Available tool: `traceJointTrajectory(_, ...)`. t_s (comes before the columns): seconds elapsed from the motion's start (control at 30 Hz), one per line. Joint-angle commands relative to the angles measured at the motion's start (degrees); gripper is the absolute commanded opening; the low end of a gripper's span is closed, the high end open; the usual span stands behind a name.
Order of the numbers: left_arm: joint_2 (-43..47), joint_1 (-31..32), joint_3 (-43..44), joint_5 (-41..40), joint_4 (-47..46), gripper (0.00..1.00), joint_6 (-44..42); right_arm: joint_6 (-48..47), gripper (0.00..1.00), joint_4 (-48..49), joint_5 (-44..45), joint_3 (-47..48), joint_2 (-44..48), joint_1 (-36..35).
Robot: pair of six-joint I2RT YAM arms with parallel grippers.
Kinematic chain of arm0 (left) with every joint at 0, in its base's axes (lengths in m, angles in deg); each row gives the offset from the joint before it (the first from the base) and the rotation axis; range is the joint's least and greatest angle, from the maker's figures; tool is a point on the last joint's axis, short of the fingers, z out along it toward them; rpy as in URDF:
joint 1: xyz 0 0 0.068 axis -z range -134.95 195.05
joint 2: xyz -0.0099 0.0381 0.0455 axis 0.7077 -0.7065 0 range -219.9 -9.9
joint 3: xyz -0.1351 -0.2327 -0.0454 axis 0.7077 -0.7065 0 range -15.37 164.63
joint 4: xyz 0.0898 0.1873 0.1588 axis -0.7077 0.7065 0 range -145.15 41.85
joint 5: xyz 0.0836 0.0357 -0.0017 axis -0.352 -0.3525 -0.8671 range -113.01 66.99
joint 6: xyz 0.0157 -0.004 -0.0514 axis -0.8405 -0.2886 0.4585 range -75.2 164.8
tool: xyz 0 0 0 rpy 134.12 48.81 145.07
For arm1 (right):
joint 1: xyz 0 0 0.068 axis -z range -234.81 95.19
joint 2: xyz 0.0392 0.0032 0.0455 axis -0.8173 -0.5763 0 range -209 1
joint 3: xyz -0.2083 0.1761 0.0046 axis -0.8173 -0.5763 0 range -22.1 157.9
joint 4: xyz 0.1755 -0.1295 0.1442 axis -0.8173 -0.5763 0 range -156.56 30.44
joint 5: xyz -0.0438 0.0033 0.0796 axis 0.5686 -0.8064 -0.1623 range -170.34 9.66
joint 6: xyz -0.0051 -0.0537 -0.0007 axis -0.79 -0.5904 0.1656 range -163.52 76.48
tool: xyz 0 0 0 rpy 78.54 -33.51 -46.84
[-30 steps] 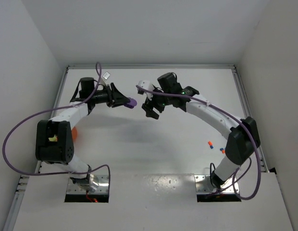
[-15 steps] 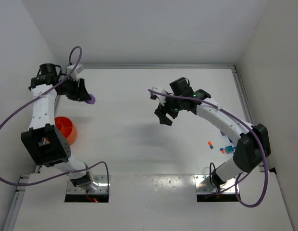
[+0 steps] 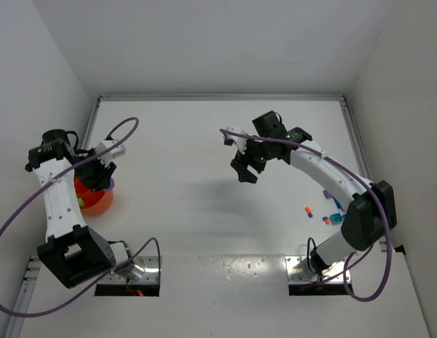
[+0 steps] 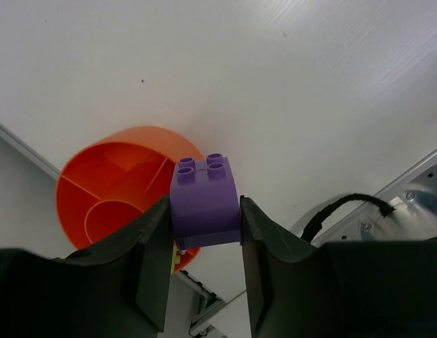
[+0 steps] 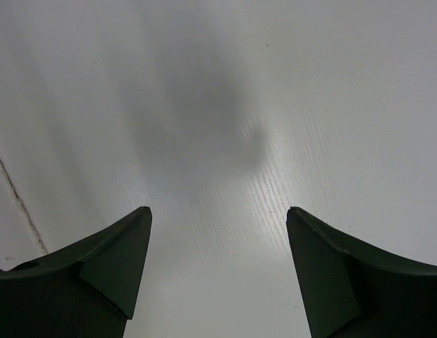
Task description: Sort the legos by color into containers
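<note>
My left gripper [image 4: 204,205] is shut on a purple lego [image 4: 204,201], studs pointing away, pinched on both sides by the fingers. It hangs just above the near rim of the round orange container [image 4: 106,190], whose inner compartments show. In the top view the left gripper [image 3: 100,176] is over that container [image 3: 100,204] at the table's left edge. A lime green bit [image 4: 176,257] peeks out by the container's rim behind the left finger. My right gripper [image 3: 244,169] hovers open over bare table near the middle; its fingers [image 5: 113,260] have nothing between them.
Small loose legos lie at the right side of the table: an orange one [image 3: 309,210], a teal-blue one [image 3: 336,219] and another orange one [image 3: 325,220]. Purple cables loop off both arms. White walls enclose the table on three sides.
The left arm has swung from the table's middle back to the left edge and over the orange container, carrying the purple lego. The right gripper drew slightly right and stays open.
</note>
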Motion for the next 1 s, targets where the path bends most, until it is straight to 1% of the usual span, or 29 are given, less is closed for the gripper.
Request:
traceJointTrajectory(0.0,0.1,-1.7,-1.2,-2.0,0.3,0.0,-10.0,-1.7,0.78,-0.6,-1.8,1.8,0.1,0.3)
traceJointTrajectory(0.17,0.8,-1.7,-1.7,-6.3,0.3,0.0,-12.9,-2.9,0.78,-1.3,-1.8,2.3,-0.5,0.3)
traceJointTrajectory(0.4,1.4,-5.4,-3.5,-6.3,0.3,0.0,-15.7,-2.4,0.78,-2.4,-1.8,3.4,-2.3,0.3)
traceJointTrajectory(0.63,-2.2,-11.8,-4.1,-6.1,0.3,0.01,-19.1,-2.4,0.78,-2.4,-1.8,4.4,-2.9,0.3)
traceJointTrajectory(0.97,-5.1,-13.1,-4.6,-4.9,0.3,0.02,-20.7,-2.4,0.78,-2.4,-1.8,5.5,-4.7,0.3)
